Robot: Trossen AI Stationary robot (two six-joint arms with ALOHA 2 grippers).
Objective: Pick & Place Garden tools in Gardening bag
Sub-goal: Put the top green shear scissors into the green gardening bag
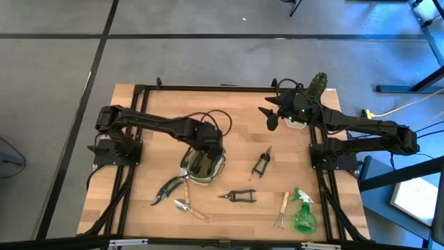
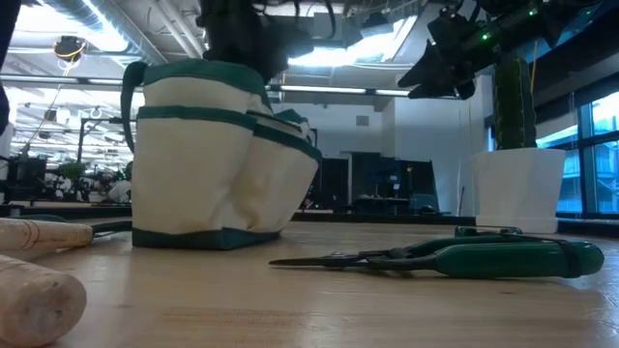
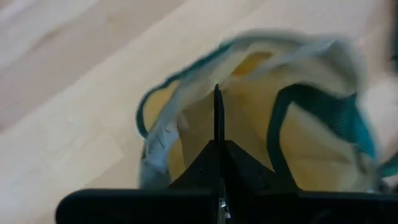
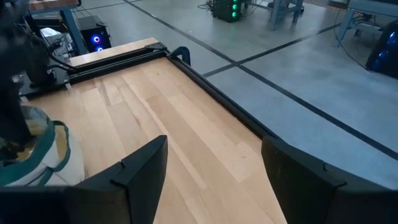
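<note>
Reaching over the middle of the wooden desk [image 1: 229, 125], the left gripper [image 1: 205, 145] hangs directly above the open mouth of the gardening bag [image 1: 205, 169], its fingers pressed flat together with nothing between them; the left wrist view looks past those joined fingers [image 3: 218, 124] straight down into the beige interior of the bag, rimmed in green. The bag stands upright beneath this gripper, and in the low view it shows as a beige tote with green bands and side pockets. Just to the near-left of the gripper and bag lie the green-handled pruners [image 1: 166, 189], and just nearer the desk's front edge than those lies the wooden-handled trowel [image 1: 189, 207], its metal blade toward the pruners. To the gripper's right and a little nearer the front edge lie small black and green shears [image 1: 238, 196], flat on the boards; farther right and about level with the gripper lies a second pair of black shears [image 1: 261, 164], tilted. Beyond these, near the front right corner, lie the wooden-handled hand fork [image 1: 282, 210] and, just beside it, the green plastic spray bottle [image 1: 303, 213] on its side. The right gripper [image 1: 272, 117] hovers at the far right of the desk, well apart from every tool, its fingers spread wide and holding nothing. Just behind it stands the cactus [image 1: 318, 85] in a white pot [image 2: 519, 188].
</note>
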